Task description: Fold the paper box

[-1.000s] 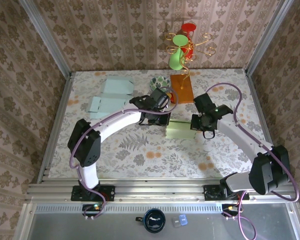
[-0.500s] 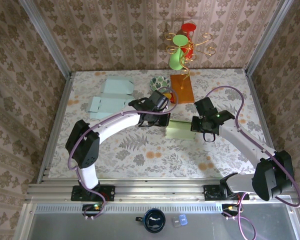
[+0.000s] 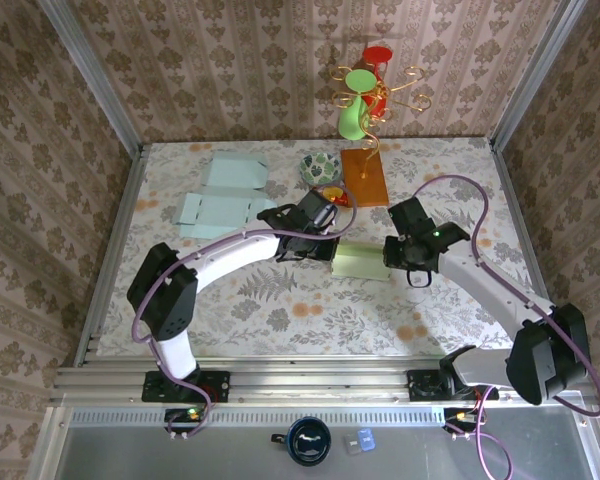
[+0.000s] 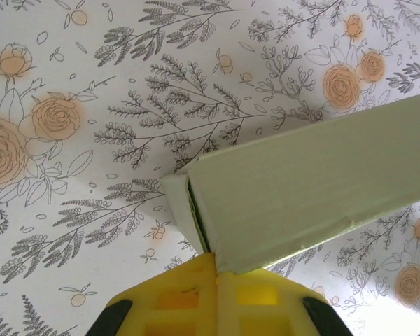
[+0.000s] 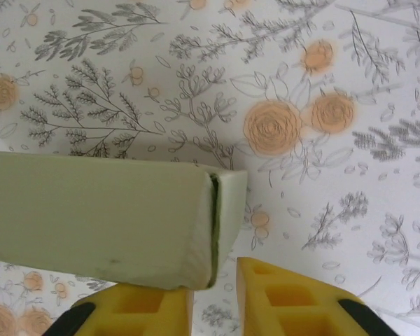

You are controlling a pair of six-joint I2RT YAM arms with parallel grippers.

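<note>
I see the paper box lying mid-table, with the left gripper at its left end and the right gripper at its right end. Behind it sit a bowl and, to the bowl's right, a board. Two flat sheets lie far left.

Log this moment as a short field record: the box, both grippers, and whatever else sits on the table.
box: pale green, long, lying mid-table between the two grippers
left gripper: fingers together, tips at one end of the box; cannot tell if a flap is pinched
right gripper: fingers apart, at the other end, box corner against one fingertip
blanks: flat pale sheets, far left, untouched
bowl: far middle, beside an orange board
table: floral cover
</note>
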